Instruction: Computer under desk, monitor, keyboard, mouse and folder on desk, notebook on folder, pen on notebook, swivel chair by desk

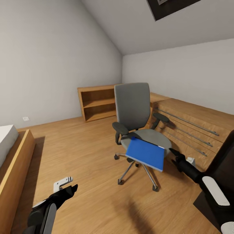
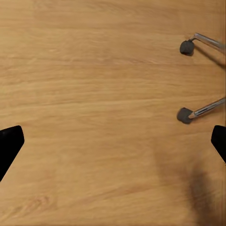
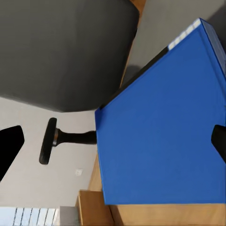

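The blue folder [image 1: 145, 153] is seen lying on the seat of the grey swivel chair [image 1: 133, 107], overhanging its front edge. The right gripper [image 1: 173, 153] is held just beside the folder's edge, its fingers spread, nothing gripped. The left gripper [image 1: 66, 187] is held spread over bare wooden floor [image 2: 94, 94], near 2 chair castors [image 2: 185, 115].

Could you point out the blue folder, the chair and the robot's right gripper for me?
folder [image 1: 146, 153], head view, middle of its blue cover.
chair [image 1: 132, 104], head view, grey backrest.
right gripper [image 1: 173, 152], head view, between its fingertips.
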